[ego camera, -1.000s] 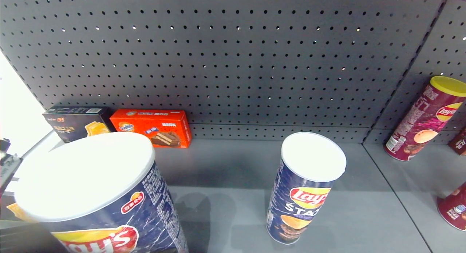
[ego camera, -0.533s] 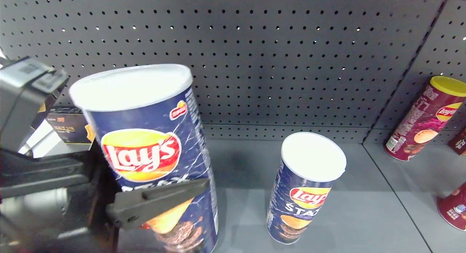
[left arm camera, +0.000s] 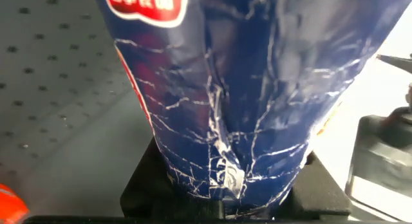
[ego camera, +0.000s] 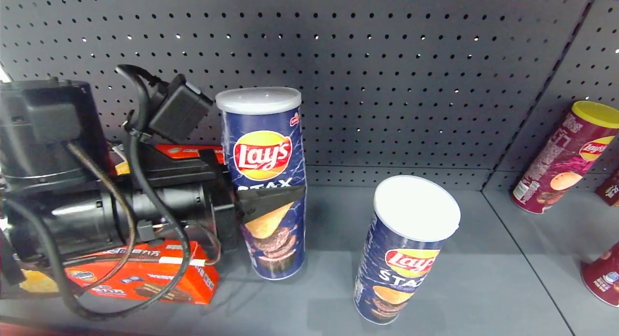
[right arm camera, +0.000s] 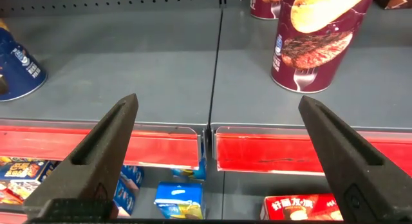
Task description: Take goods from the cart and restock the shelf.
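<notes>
Left hand (ego camera: 267, 198), clamped on the blue chip can (ego camera: 262, 147), is still carrying it in over the shelf (ego camera: 449, 283), so it doesn't look ready to release.

You're looking at a grey pegboard wall (ego camera: 387, 84); light is glinting through some holes, and a seam (ego camera: 541, 99) is dividing its panels.

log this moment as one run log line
stage: placing | left claw: shut on blue chips can, upright at shelf | right claw: open, empty | neighbour can: standing apart
</notes>
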You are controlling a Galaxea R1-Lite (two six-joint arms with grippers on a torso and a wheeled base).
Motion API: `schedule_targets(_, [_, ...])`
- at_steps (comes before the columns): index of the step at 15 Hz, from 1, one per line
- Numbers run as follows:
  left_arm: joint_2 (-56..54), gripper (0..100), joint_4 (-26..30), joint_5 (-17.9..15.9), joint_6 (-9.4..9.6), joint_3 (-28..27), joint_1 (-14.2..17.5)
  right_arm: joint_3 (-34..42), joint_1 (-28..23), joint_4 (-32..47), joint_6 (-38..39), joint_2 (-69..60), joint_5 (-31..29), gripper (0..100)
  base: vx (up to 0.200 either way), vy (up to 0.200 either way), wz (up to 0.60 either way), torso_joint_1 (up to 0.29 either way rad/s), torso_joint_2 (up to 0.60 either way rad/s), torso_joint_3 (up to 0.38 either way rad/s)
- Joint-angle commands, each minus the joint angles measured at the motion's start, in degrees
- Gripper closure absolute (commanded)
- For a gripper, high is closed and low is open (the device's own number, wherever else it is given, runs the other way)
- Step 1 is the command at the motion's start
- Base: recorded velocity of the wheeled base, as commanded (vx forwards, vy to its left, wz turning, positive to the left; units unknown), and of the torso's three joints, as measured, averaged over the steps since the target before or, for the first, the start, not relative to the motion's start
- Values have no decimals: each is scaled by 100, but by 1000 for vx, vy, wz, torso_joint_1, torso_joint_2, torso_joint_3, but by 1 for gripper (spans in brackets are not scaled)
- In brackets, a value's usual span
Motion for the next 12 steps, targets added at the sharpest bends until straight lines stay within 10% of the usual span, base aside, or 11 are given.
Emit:
schedule_targets(1, [839,100,-191,44,6,-464,140,0,0,-1,0,-2,2,0,0,0,0,0,0,0])
schedule_targets(12, [2782,100,-1079,360,85,-2213,-159,0,0,-1,0,-2,2,0,0,0,0,0,0,0])
